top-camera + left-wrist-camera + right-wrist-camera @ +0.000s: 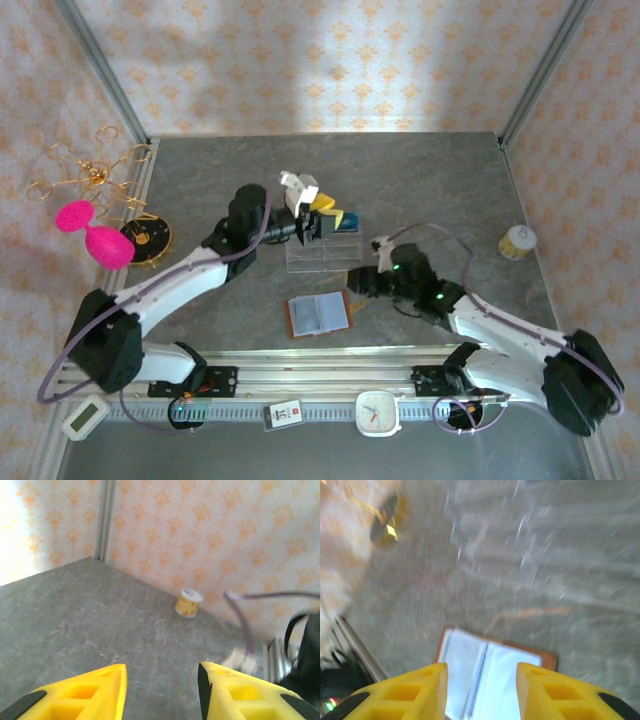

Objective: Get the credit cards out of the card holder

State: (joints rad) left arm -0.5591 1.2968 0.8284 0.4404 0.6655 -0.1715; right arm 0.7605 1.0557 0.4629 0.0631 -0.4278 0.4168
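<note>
Holder (319, 314): laid open on the tabletop (200, 180), pockets up, so cards can be reached.
Left pincer (162, 665): released, nothing held, kept over the tray (320, 258).
Blue card (348, 223): at the tray's far end, just beyond the left pincer.
Right pincer (481, 665): released, poised at the holder's edge.
Unclear: pockets are blurred, so it cannot be told if cards remain.

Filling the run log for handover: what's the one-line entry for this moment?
left pincer: open, empty, beside clear plastic tray | right pincer: open, empty, over brown leather card holder | card holder: lying open, flat
</note>
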